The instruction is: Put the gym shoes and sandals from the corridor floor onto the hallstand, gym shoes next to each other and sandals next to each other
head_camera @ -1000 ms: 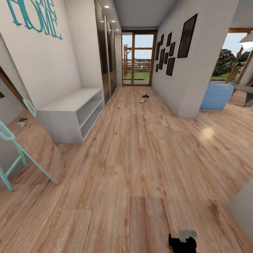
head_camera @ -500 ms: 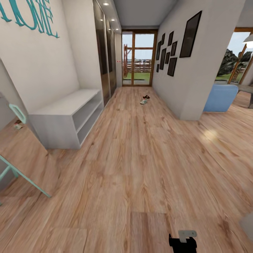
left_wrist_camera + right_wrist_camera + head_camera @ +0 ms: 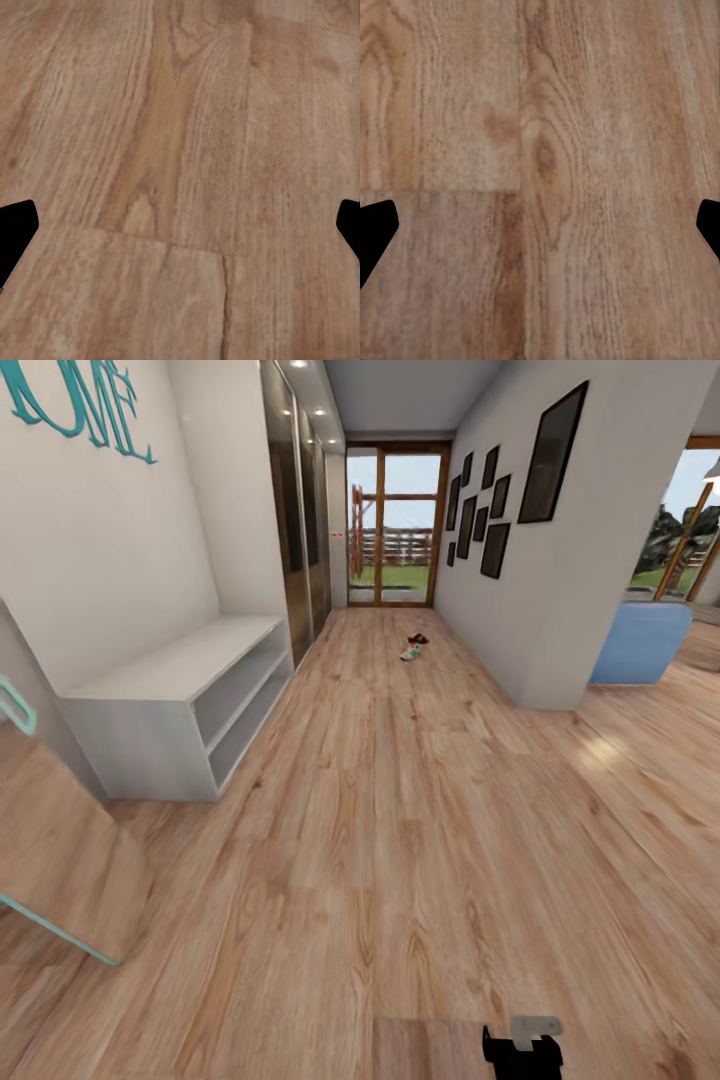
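Far down the corridor floor (image 3: 400, 810), near the right wall, lies a white gym shoe (image 3: 410, 652), and just beyond it a dark sandal (image 3: 418, 639); both are too small to show more, and I cannot make out the other shoes. The pale grey hallstand (image 3: 170, 690), a low bench with two open shelf levels, stands against the left wall, nearer than the shoes. My left gripper (image 3: 180, 232) is open over bare planks, its black fingertips (image 3: 16, 225) wide apart. My right gripper (image 3: 540, 236) is open over the floor too.
A teal-framed mirror (image 3: 50, 840) leans at the near left. Dark wardrobe doors (image 3: 290, 530) follow the hallstand. A glass door (image 3: 395, 525) ends the corridor. The right wall's corner (image 3: 550, 670) opens to a room with a blue armchair (image 3: 640, 640). A black part of my body (image 3: 520, 1050) shows at the bottom.
The whole view has shifted as I roll forward down the corridor: the hallstand looms larger and nearer, and the teal-framed mirror has slid towards the left edge. The shoes stay put.
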You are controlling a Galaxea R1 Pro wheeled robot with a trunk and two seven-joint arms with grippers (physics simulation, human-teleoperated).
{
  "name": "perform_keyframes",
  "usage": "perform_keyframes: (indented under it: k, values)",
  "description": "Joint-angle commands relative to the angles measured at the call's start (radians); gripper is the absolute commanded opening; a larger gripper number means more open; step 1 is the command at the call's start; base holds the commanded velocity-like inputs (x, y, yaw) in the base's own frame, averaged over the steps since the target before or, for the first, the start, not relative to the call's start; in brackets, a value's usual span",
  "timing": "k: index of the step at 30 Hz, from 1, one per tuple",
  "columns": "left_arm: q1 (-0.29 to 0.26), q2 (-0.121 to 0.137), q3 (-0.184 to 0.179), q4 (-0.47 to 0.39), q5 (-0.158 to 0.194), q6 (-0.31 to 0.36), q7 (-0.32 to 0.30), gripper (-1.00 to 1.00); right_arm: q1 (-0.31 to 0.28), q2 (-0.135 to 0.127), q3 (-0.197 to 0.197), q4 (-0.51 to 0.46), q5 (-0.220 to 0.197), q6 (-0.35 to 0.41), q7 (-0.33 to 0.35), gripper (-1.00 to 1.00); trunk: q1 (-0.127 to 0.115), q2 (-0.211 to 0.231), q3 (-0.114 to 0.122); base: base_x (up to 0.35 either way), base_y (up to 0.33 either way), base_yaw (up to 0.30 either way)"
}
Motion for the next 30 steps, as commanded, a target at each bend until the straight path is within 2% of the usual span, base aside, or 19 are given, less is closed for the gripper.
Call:
perform_keyframes:
  k: [1,7,14,19,25,30]
  values:
    - [-0.001,0.000,0.001,0.001,0.010,0.000,-0.010,1.00,0.000,-0.001,0.000,0.001,0.008,-0.001,-0.006,1.00,0.000,0.000,-0.001,0.338,0.000,0.000]
    - [0.000,-0.001,0.001,0.001,0.009,0.001,-0.010,1.00,0.000,-0.005,0.000,0.001,0.007,-0.003,-0.006,1.00,0.000,0.000,-0.001,0.338,0.000,0.000]
    - [-0.001,0.000,0.001,0.001,0.008,0.000,-0.010,1.00,0.001,-0.007,0.000,0.001,0.009,-0.051,-0.005,1.00,0.000,0.000,-0.001,0.338,0.000,0.000]
    - [-0.001,0.000,0.001,0.001,0.008,0.000,-0.011,1.00,0.002,-0.019,0.000,0.001,0.010,-0.112,-0.003,1.00,0.000,0.000,-0.001,0.338,0.000,0.000]
    - [-0.001,0.000,0.001,0.001,0.008,0.000,-0.010,1.00,0.002,-0.048,0.001,0.001,0.009,-0.149,-0.002,1.00,0.000,0.000,-0.001,0.338,0.000,0.000]
    - [-0.001,0.000,0.001,0.001,0.008,0.001,-0.010,1.00,0.003,-0.044,0.004,0.002,0.010,-0.154,-0.001,1.00,0.000,0.000,-0.001,0.338,0.000,0.000]
